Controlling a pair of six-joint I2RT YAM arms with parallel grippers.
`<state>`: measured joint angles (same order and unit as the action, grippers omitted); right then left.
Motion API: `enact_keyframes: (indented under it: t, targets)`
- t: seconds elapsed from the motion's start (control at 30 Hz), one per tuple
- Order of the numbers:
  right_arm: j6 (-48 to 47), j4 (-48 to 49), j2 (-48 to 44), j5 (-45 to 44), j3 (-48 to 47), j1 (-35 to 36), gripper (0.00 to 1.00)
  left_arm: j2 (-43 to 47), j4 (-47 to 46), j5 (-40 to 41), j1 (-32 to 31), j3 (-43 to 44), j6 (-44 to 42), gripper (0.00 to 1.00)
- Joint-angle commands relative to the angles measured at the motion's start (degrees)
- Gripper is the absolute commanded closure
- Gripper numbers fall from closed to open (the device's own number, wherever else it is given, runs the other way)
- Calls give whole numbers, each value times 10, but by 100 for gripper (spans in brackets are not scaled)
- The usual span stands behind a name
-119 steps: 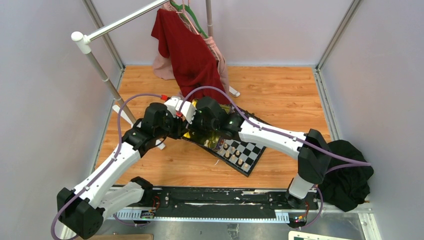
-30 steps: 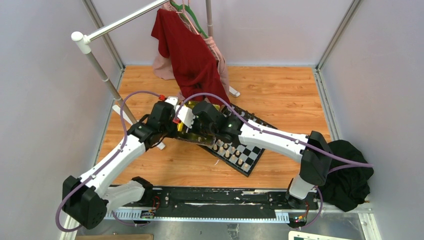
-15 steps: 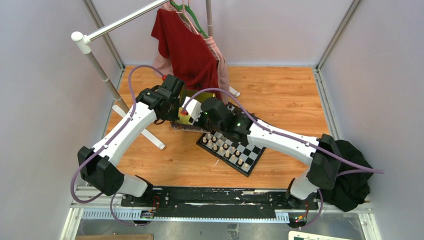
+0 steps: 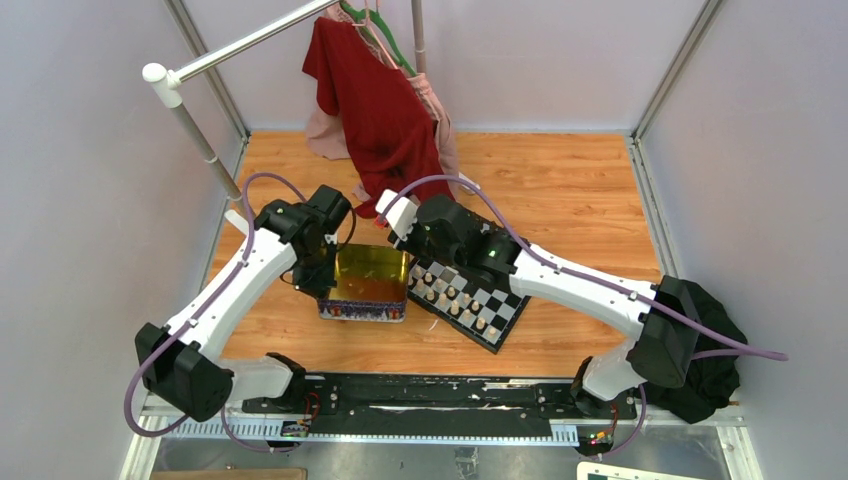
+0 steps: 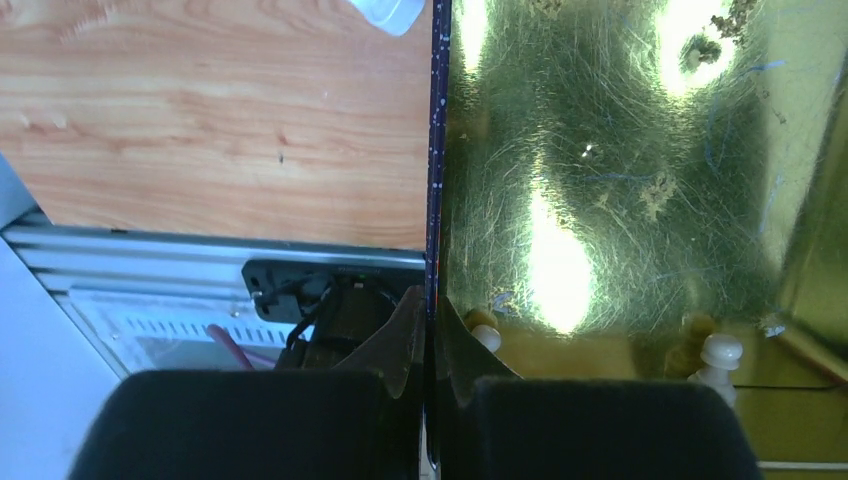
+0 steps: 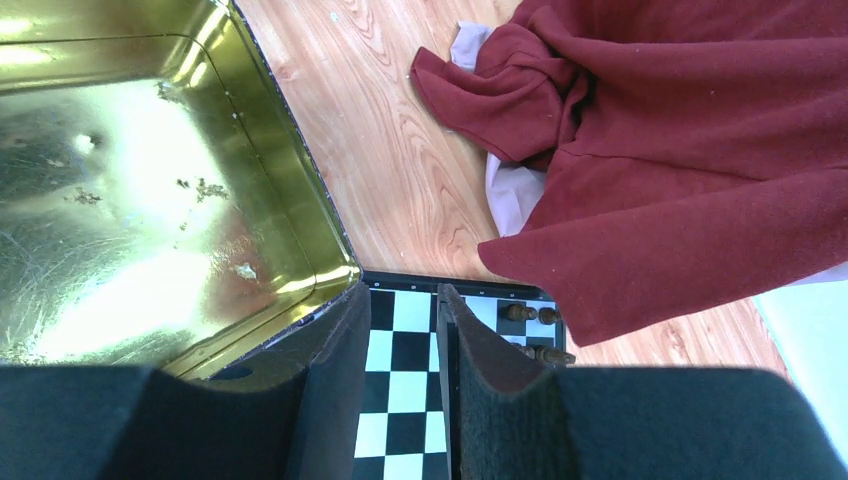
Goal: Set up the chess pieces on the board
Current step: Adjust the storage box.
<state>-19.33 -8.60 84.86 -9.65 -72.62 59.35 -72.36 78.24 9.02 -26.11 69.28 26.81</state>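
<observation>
Grey walls enclose a wooden table (image 4: 560, 190) where the robot's left gripper (image 5: 432, 340) is clamped on the left wall of a gold tin (image 4: 362, 311), toward the table's near edge. A few cream chess pieces (image 5: 721, 352) lie against one inner wall. Just beside it, nearer the table's middle, the board (image 4: 512, 303) sits askew with several pieces in rows. The right gripper (image 6: 403, 300) hovers over the board's far corner, fingers apart and empty. Shifting the tin to a spot beside the board looks like the step in hand. Next, the loose pieces likely need tipping out or picking singly onto their squares.
</observation>
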Motion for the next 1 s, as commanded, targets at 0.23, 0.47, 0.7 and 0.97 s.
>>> enact_keyframes:
  t: [0.23,0.47,0.7,0.97]
  targets:
    - [12,3,-21,24,4,-5,65,22,7,-10,1,5,33,100]
    - [17,-4,-14,53,6,-5,64,39,-22,43,1,-43,42,100]
    - [17,-6,-7,53,0,-4,63,56,-39,92,1,-77,51,100]
    - [18,-7,11,66,-6,-4,62,104,-103,186,1,-127,78,100]
